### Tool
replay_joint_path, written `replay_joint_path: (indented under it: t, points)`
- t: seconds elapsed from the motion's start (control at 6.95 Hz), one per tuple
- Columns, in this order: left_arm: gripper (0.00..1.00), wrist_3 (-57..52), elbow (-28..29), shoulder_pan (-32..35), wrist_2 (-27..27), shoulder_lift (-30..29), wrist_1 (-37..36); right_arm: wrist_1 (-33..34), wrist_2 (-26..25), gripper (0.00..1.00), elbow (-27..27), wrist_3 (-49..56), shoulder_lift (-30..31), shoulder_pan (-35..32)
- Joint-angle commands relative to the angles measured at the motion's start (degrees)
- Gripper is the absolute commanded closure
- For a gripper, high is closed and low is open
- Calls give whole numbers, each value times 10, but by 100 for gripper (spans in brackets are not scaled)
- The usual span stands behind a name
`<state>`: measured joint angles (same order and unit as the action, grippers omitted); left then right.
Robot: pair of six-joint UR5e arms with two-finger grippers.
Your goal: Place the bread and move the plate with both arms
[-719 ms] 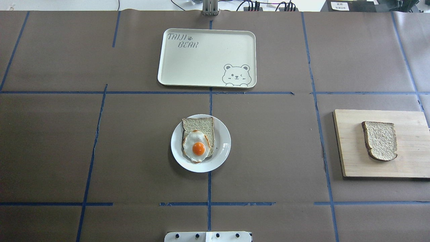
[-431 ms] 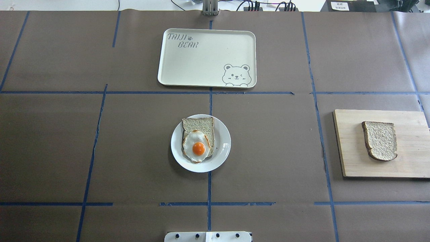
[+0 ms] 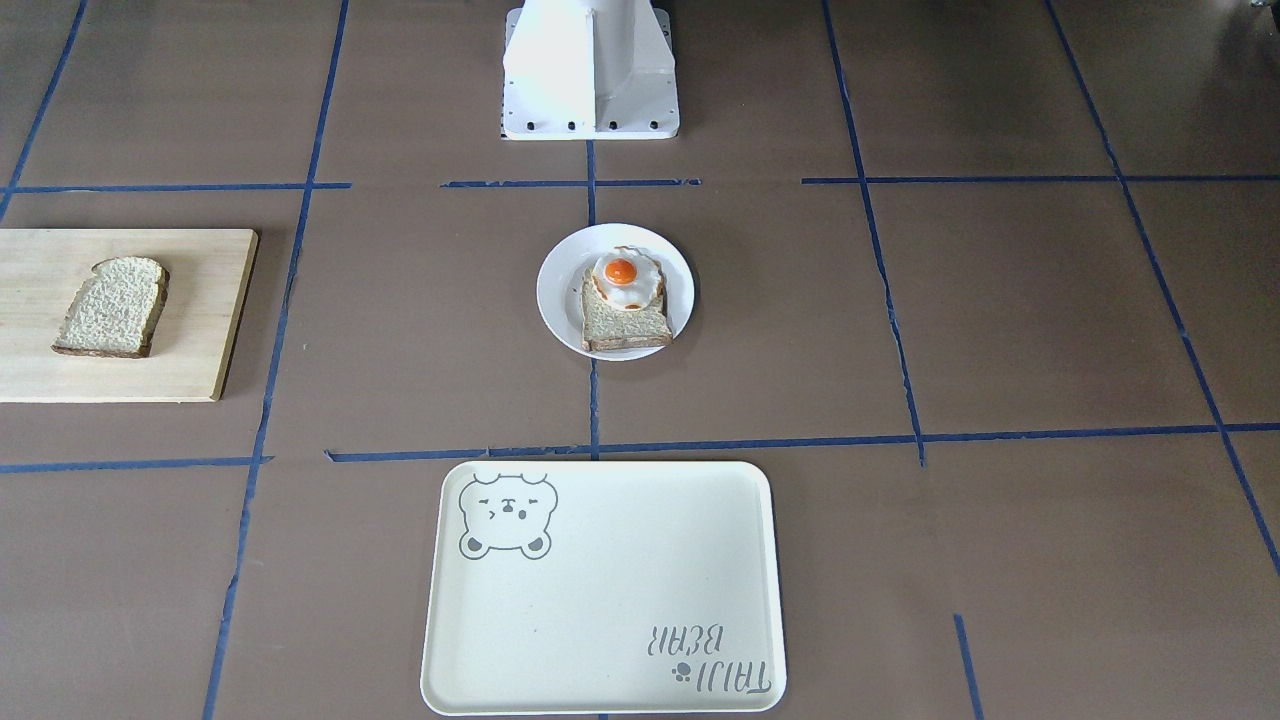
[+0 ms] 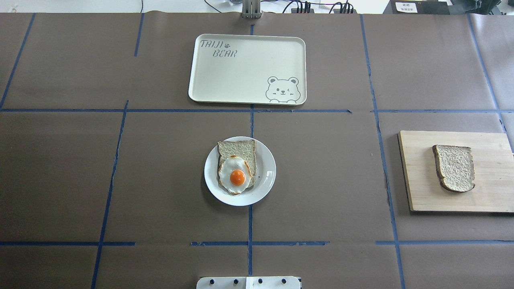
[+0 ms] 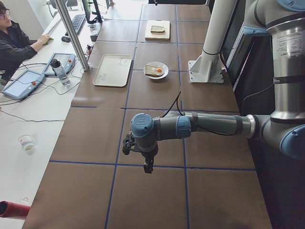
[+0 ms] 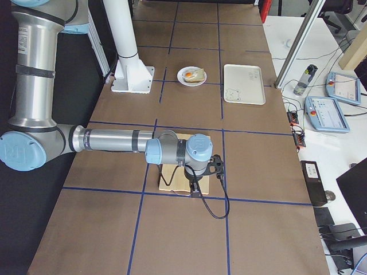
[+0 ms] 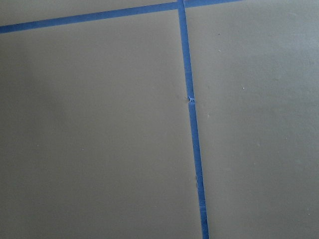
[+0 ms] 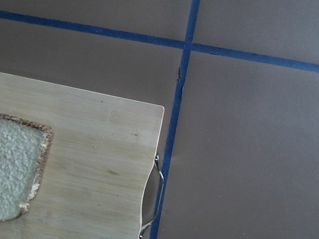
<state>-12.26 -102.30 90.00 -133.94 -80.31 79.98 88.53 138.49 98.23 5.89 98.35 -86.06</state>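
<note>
Here, closest to the robot, the plate [image 4: 266,182] is sitting with an egg-topped slice [image 4: 237,149] on it. Well to the plate's right, the bread [image 4: 455,167] is lying flat on a wooden board [image 4: 492,194], and the right gripper [image 6: 196,189] is hanging over that board's edge. Well to the plate's left, the left gripper [image 5: 148,165] is hanging above the brown table cover [image 4: 60,180]. I cannot tell whether either gripper's fingers are apart or together. Beyond the plate, a cream tray [image 4: 241,72] is lying.
</note>
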Motion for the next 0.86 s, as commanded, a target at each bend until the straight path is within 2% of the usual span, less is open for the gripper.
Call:
replay_joint_path:
  t: [0.0,0.29,0.43,0.58,0.72]
  points:
    - [0,0,0,0,0,0,0,-123,26,0,-2,-154,13,51]
    - [0,0,0,0,-1,0,0,-318,20,0,-14,-364,37,112]
    - [0,0,0,0,-1,0,0,-386,4,0,-15,-458,43,146]
    - [0,0,0,0,-1,0,0,-436,-26,0,-16,-508,55,175]
    - [0,0,0,0,-1,0,0,-454,-29,2,-17,-535,58,189]
